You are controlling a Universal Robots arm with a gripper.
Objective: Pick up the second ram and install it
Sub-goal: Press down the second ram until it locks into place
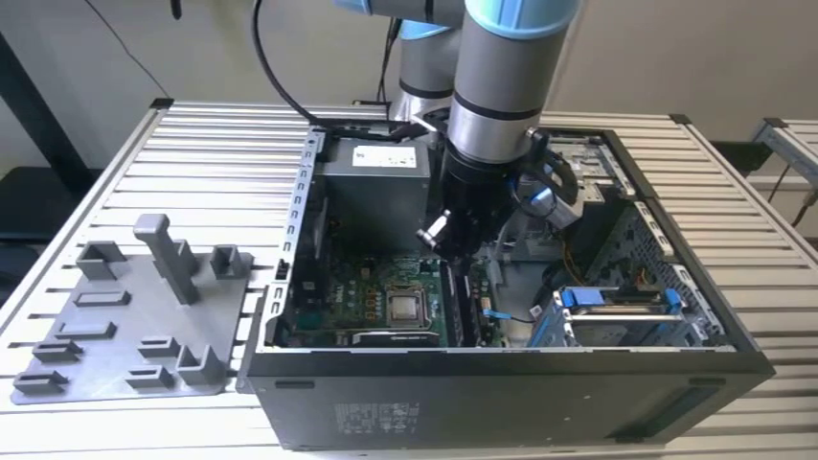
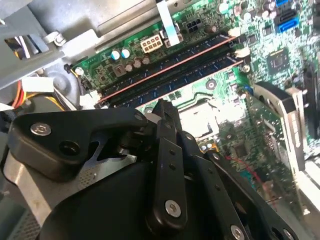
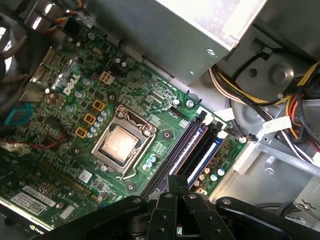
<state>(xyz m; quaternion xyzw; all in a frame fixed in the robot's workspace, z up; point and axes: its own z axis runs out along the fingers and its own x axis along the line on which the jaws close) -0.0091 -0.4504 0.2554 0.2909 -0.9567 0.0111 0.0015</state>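
The gripper (image 1: 454, 251) is seen closed and empty above the memory slots (image 3: 192, 145); modules appear seated.

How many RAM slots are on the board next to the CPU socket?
4. The RAM slots lie side by side in one bank, between the CPU socket and the board's edge in the first wrist view. The gripper covers one end of them.
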